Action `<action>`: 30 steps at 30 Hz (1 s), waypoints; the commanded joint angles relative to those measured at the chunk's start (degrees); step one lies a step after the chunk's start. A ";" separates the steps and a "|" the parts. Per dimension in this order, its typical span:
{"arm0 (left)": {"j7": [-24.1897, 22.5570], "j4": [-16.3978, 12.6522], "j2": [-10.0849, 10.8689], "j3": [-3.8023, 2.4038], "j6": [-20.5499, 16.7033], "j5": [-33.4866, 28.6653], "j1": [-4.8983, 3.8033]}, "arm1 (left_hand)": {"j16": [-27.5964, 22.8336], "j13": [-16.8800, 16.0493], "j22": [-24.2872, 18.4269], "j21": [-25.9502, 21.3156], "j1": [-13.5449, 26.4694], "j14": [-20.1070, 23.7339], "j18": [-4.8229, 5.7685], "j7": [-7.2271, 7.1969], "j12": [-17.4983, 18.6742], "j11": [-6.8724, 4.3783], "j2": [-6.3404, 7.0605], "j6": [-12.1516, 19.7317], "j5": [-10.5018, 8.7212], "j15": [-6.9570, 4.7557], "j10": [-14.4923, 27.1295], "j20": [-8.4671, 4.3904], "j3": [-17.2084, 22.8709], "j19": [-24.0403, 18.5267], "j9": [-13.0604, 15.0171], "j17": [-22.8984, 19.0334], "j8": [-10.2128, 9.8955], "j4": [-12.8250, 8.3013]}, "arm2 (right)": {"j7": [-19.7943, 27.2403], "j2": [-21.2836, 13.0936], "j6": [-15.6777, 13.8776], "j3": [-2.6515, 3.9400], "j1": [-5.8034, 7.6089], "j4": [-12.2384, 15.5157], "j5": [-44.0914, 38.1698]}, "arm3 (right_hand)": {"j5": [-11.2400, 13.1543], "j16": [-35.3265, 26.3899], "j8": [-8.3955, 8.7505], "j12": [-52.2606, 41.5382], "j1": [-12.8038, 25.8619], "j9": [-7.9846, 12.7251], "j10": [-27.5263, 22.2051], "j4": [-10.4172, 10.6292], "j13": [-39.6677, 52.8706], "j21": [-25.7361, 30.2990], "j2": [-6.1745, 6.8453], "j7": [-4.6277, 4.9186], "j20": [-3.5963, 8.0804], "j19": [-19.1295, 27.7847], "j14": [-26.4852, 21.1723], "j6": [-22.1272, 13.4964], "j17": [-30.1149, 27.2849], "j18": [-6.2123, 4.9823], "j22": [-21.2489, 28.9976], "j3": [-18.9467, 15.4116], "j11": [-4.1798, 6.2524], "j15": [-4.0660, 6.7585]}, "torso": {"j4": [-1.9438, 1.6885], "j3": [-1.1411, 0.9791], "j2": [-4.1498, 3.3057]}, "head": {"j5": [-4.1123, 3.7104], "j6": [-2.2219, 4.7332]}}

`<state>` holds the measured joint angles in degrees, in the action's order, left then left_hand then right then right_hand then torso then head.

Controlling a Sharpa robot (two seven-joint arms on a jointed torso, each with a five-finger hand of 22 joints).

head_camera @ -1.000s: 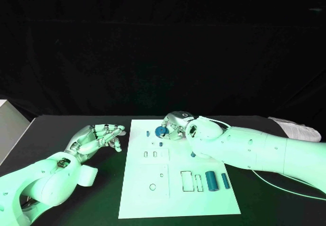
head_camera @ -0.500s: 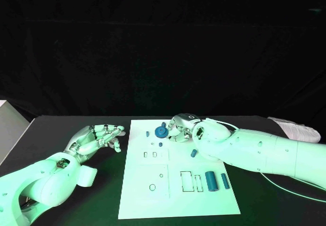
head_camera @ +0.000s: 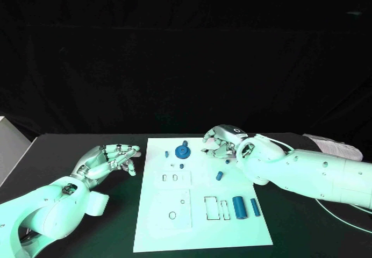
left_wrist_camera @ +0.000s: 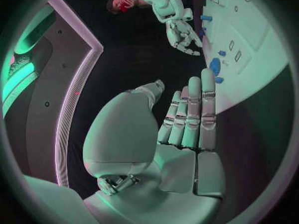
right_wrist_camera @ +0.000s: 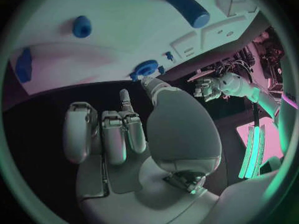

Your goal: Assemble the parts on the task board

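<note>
While nothing lies in its grasp, the right hand (head_camera: 222,142) hovers over the far right part of the task board (head_camera: 198,226), fingers loosely curled and apart, holding no part; the right wrist view shows its palm (right_wrist_camera: 168,129) bare and its fingers (right_wrist_camera: 115,134) bent above the black table. Just left of that hand, a round blue gear-like part (head_camera: 183,151) sits on the board's far edge, with a small blue peg (head_camera: 166,153) to its left. Near the hand on its near side, a short blue piece (head_camera: 220,175) lies loose on the white surface. Farther toward the near right, two blue cylinders, one thick (head_camera: 240,206) and one thin (head_camera: 255,207), lie side by side beside rectangular outlined slots (head_camera: 217,208). Left hand (head_camera: 108,159): off the board's left edge, over the black table (head_camera: 47,156), fingers spread and partly bent, holding nothing; its wrist view shows the fingers (left_wrist_camera: 190,114) straight and together, palm bare. White box (head_camera: 9,145) at the table's far left edge.
</note>
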<state>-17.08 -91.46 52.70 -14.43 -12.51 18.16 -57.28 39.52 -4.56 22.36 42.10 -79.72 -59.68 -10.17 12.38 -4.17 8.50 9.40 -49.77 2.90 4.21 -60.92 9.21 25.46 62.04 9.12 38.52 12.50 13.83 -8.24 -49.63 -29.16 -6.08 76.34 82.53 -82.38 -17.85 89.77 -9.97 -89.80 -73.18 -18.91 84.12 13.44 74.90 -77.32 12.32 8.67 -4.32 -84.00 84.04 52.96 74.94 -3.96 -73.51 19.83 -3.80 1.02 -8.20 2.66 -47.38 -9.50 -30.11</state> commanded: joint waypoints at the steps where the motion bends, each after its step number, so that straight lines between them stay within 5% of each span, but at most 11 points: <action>1: -0.49 -0.04 -0.09 -0.04 0.88 0.37 0.06 | 0.37 0.10 0.14 0.32 0.48 0.47 -0.23 -0.19 0.28 0.08 0.02 0.41 0.16 0.11 0.42 0.01 0.16 -0.54 0.08 0.10 -0.01 -0.11 | 10.08 -2.65 -2.66 0.06 0.45 0.45 10.58 | 0.26 0.23 0.30 -0.20 -2.18 0.08 5.88 -1.46 15.10 0.11 0.15 0.21 -0.29 -2.50 5.96 0.13 15.06 0.48 0.11 0.92 -0.16 -0.29 | 0.36 -0.17 0.10 | -0.37 0.08; 14: -0.49 0.20 -0.67 -0.04 1.38 1.38 0.18 | 0.48 -0.02 0.42 0.77 0.48 0.58 -0.26 -0.30 -0.06 -0.04 0.03 0.11 0.16 0.05 -0.15 0.03 0.13 -0.90 0.19 0.10 0.19 -0.19 | 15.81 -10.17 5.63 -0.02 0.74 -1.89 16.11 | 3.06 0.23 0.55 -0.20 -7.94 0.30 5.88 -6.22 15.10 -0.28 1.79 0.16 -0.21 -2.42 5.96 0.85 15.06 0.57 -0.63 3.85 -0.21 -0.03 | 0.77 -0.64 0.27 | -0.82 0.15; 19: -0.51 0.34 -0.76 -0.04 1.44 1.49 0.34 | 0.50 -0.05 0.47 0.85 0.48 0.59 -0.27 -0.31 -0.12 -0.06 0.04 0.07 0.16 0.04 -0.25 0.03 0.13 -0.96 0.21 0.10 0.22 -0.20 | 15.40 -10.67 6.98 -0.12 0.28 -3.95 14.74 | 3.08 0.23 0.68 -0.20 -8.28 0.37 5.88 -6.59 15.10 -0.40 2.04 0.15 -0.15 -2.44 5.96 0.76 15.06 0.60 -0.80 4.01 -0.16 0.00 | 0.94 -1.06 0.21 | -0.64 0.01; 30: -0.56 0.52 -0.77 -0.04 1.44 1.53 0.68 | 0.54 -0.05 0.56 0.99 0.43 0.61 -0.28 -0.34 -0.12 -0.07 0.10 0.10 0.16 0.03 -0.27 0.03 0.13 -1.07 0.21 0.10 0.22 -0.27 | 13.71 -10.18 9.80 -0.26 -0.87 -6.09 12.60 | 3.04 0.23 1.59 -0.20 -7.66 0.76 5.88 -6.63 15.10 -0.34 2.66 0.52 -0.37 -2.42 5.96 -0.50 15.06 0.64 -0.78 3.58 -0.42 -0.45 | 0.80 -1.16 0.21 | -0.51 -0.26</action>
<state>-17.11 -90.91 52.01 -14.43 -12.11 19.33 -56.65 39.75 -4.57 22.83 42.76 -79.73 -59.47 -10.17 12.17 -4.17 8.50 9.40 -49.56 2.90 4.42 -60.92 9.22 25.46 61.20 9.28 38.55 12.50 13.83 5.56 -59.90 -22.08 -6.35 75.56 76.54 -68.34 -14.98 89.77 -8.62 -89.80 -80.92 -18.20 84.12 6.87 74.90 -77.53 14.55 9.16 -4.32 -84.00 84.04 52.84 74.92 -3.96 -74.24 23.58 -3.80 1.02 -7.37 1.56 -47.13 -10.17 -30.31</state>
